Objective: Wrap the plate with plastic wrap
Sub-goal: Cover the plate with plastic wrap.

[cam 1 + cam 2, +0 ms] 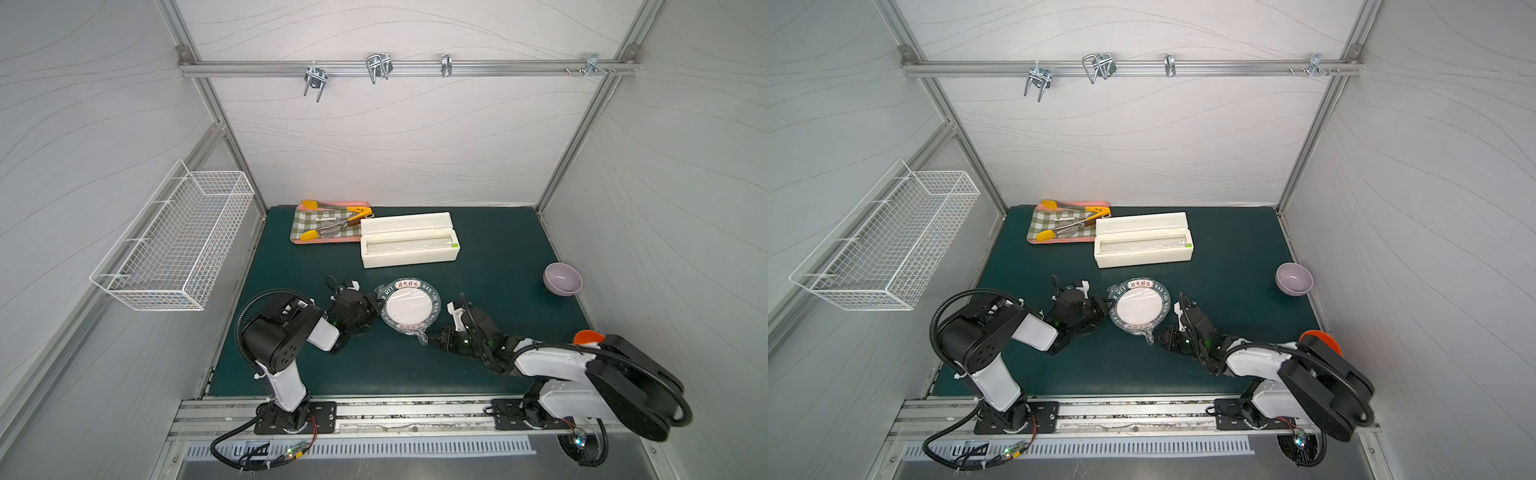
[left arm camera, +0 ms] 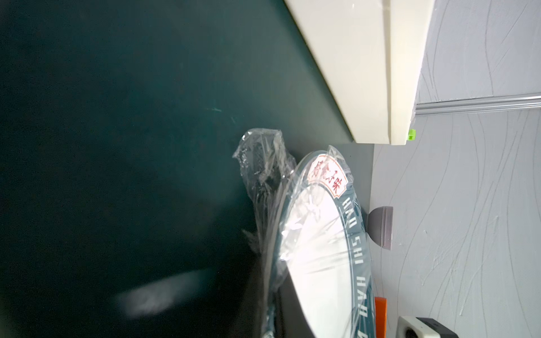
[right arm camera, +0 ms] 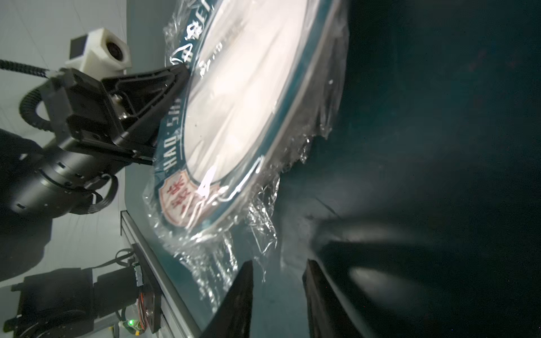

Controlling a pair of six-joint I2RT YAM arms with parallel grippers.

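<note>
Edgewise, left claw (image 3: 180,71) grips plate (image 1: 435,308), right claw (image 3: 278,264) agape

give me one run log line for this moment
left gripper: shut on plate rim | right gripper: open, beside loose wrap tail | wrap: covers plate top, crinkled at edges

The white-centred, green-rimmed plate (image 1: 409,308) lies covered by crinkly plastic wrap (image 1: 422,336), bunched beyond its near rim.
</note>
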